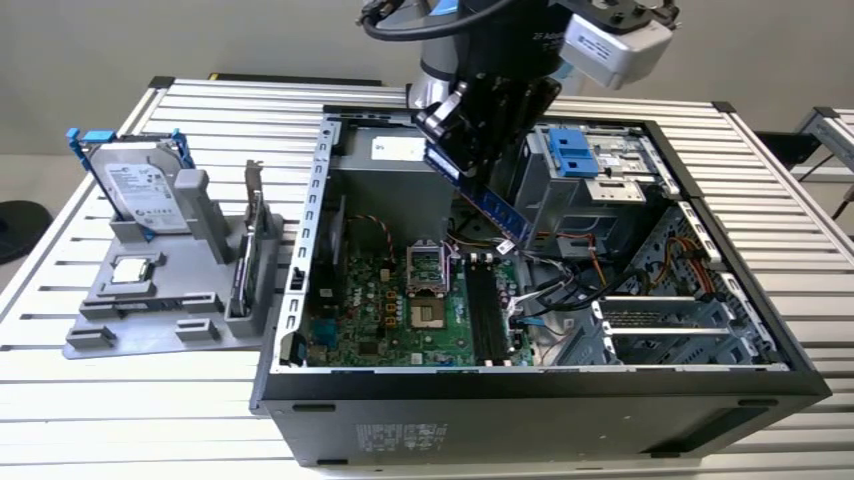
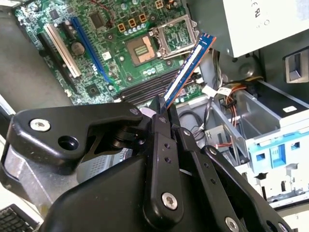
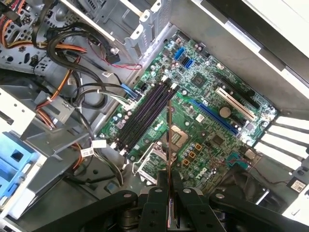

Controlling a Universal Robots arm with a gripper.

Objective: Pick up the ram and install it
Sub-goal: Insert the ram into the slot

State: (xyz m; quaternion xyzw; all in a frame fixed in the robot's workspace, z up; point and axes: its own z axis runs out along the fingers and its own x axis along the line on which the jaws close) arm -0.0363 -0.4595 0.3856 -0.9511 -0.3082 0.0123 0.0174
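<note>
Ram [image 1: 497, 205], pinched partway along its length between the jaws, hangs tilted inside the open computer case [image 1: 534, 410] above the dark memory slots [image 3: 145, 116], where that tilt could make it miss its slot or snag the loose cables [image 3: 87, 92] just beside them.

Likely robotics lab: slatted metal bench [image 1: 134, 400], open computer case [image 1: 534, 420].
</note>
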